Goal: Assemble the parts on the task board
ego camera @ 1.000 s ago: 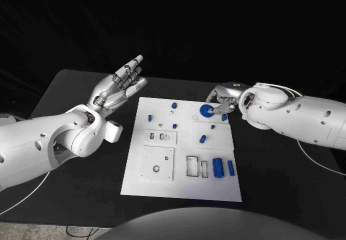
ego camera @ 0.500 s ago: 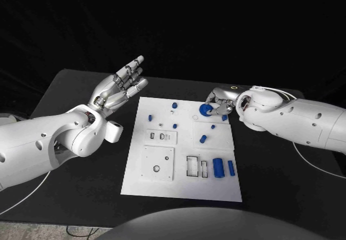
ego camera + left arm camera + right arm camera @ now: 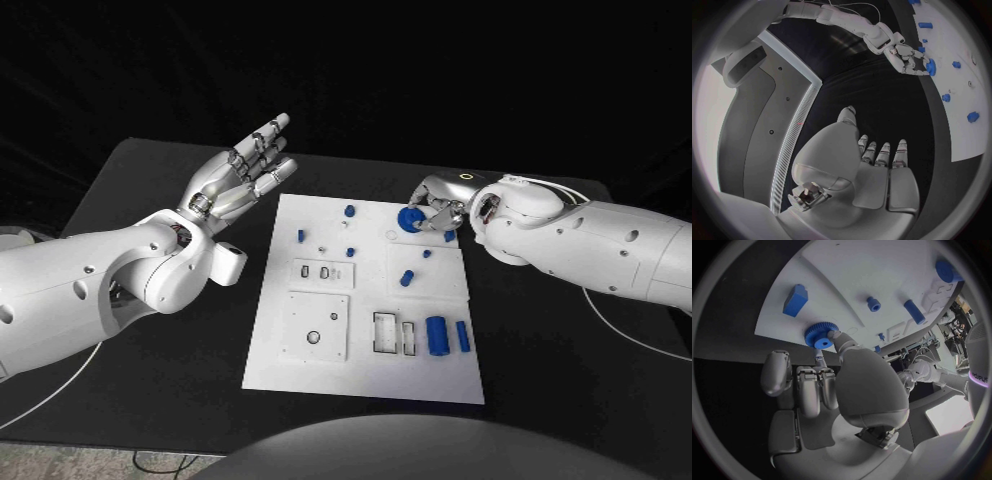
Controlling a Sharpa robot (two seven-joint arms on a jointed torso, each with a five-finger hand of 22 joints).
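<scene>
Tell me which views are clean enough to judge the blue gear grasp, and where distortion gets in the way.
Head view: evenly lit, board edges straight, but the right hand partly covers the blue gear. Right wrist view: gear sharp at the fingers, task board edges bowed by the fisheye. Left wrist view: gear small near the rim.

Task board (image 3: 433, 375): flat white plate, matt, smooth, looks like plastic.
Gear (image 3: 821, 334): blue plastic look, toothed rim, dull sheen.
Blue parts (image 3: 436, 335): same blue plastic look, smooth and matt.
Worktop (image 3: 173, 380): black, matt, lightly textured surface.
Right hand (image 3: 826, 390): silver, metallic-looking, satin finish, smooth shells.
Left hand (image 3: 238, 178): silver, metal-like sheen with darker seams.
Arms (image 3: 87, 285): glossy white casing, smooth, plastic in look.
</scene>
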